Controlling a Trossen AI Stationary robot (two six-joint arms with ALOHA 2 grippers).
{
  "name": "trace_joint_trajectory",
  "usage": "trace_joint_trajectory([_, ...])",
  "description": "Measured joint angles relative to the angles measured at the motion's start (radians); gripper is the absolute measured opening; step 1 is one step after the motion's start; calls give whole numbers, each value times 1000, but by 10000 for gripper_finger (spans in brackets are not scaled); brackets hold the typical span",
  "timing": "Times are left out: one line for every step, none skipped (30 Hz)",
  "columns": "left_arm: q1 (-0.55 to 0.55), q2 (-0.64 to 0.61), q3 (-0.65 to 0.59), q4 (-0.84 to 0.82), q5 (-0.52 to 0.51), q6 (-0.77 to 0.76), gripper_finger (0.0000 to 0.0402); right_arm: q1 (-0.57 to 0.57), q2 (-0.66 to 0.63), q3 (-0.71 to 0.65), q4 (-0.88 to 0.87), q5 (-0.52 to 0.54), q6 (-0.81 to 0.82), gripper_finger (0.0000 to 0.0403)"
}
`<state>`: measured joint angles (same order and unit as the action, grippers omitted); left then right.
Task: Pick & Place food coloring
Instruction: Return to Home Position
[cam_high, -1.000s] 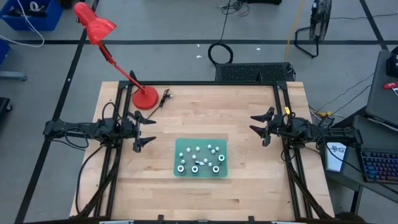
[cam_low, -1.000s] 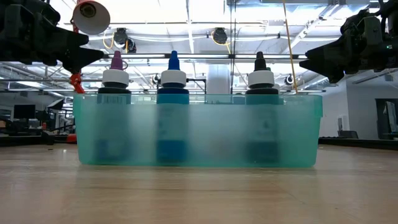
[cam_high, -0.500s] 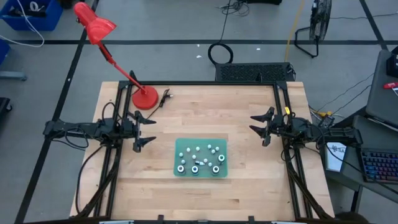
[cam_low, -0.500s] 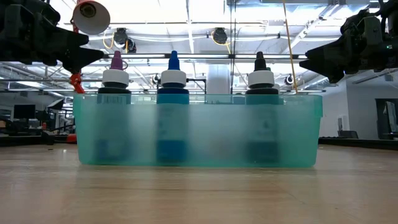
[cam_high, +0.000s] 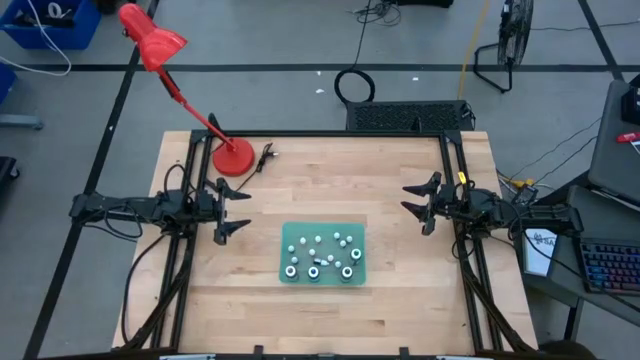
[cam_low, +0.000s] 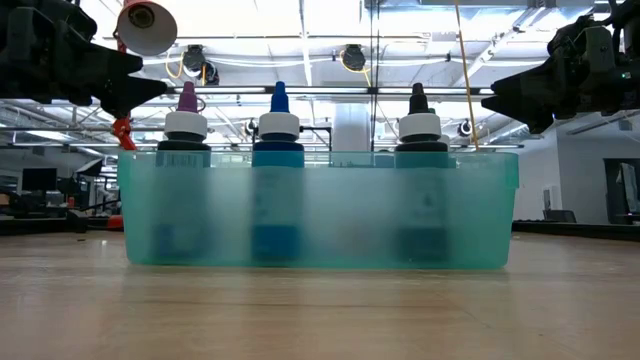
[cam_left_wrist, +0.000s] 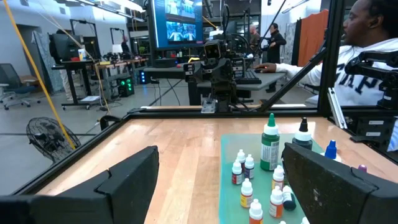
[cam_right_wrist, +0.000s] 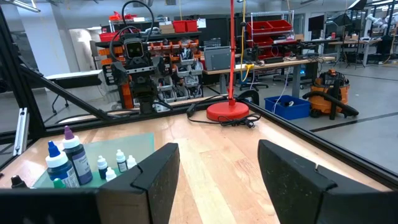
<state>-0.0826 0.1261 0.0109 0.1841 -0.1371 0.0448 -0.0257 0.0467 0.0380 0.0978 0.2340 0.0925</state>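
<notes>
Left gripper (cam_high: 243, 210): held above the left side of the table (cam_high: 330, 330), fingers spread wide apart, nothing between them. Right gripper (cam_high: 405, 198): held above the right side, facing the left one, fingers likewise apart and empty. Green bin (cam_high: 282, 240): translucent, resting on the wood between the two grippers, nearer the table's front edge than either, and clear of both sets of fingertips. Food coloring (cam_high: 320, 255): all visible bottles stand upright inside the bin except one small one lying on its side. Large bottles, seen through the bin's front wall in the low view: violet-tipped bottle (cam_low: 186, 125) on the side of the left gripper, blue-tipped bottle (cam_low: 278, 125) just beside it, black-tipped bottle (cam_low: 418, 125) toward the right gripper. Green bottle (cam_left_wrist: 270, 144): also in the bin, on the right gripper's side. Small bottles (cam_left_wrist: 242, 168): whitish, clustered behind the large ones. Red desk lamp (cam_high: 233, 158): base on the table's far-left part, beyond the left gripper. Person (cam_left_wrist: 367, 37): seated beyond the table.
</notes>
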Motion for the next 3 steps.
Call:
trace_joint_trajectory([0, 0, 0, 0, 0, 0, 337, 0, 0, 0, 0, 0, 0, 208])
trace_joint_trajectory([0, 0, 0, 0, 0, 0, 336, 0, 0, 0, 0, 0, 0, 208])
trace_joint_trajectory([0, 0, 0, 0, 0, 0, 336, 0, 0, 0, 0, 0, 0, 208])
